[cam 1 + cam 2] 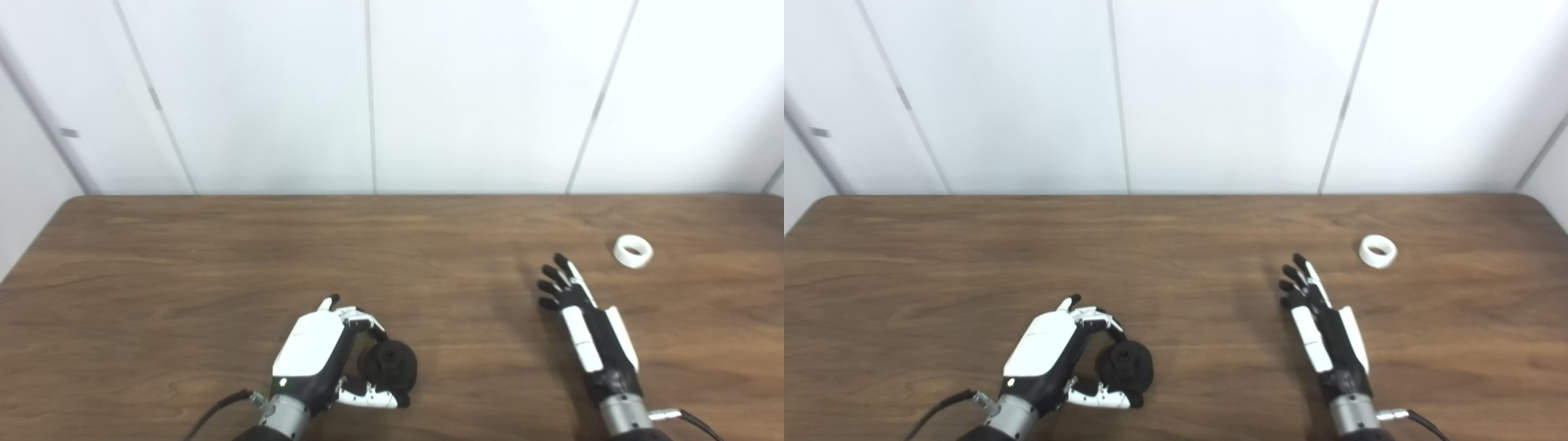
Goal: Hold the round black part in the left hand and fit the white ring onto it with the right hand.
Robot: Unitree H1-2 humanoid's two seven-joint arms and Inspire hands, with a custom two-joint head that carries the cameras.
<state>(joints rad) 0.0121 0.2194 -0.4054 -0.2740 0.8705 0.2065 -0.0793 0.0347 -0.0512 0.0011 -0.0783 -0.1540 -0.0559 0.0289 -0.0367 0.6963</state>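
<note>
On the table's near edge, the black part is cupped by the curled left hand. The white ring, lying just beyond the empty, spread right hand, should be approached from above and pinched across its rim.

We see a table of brown wood grain with a smooth, faintly satin surface, and behind it a wall of plain white panels, matt and even. Our left hand and right hand both look like hard plastic, glossy white shells over matt black parts, with bare silvery metal at the wrists. The round black part appears dull matt plastic, while the white ring looks smooth and slightly shiny.
</note>
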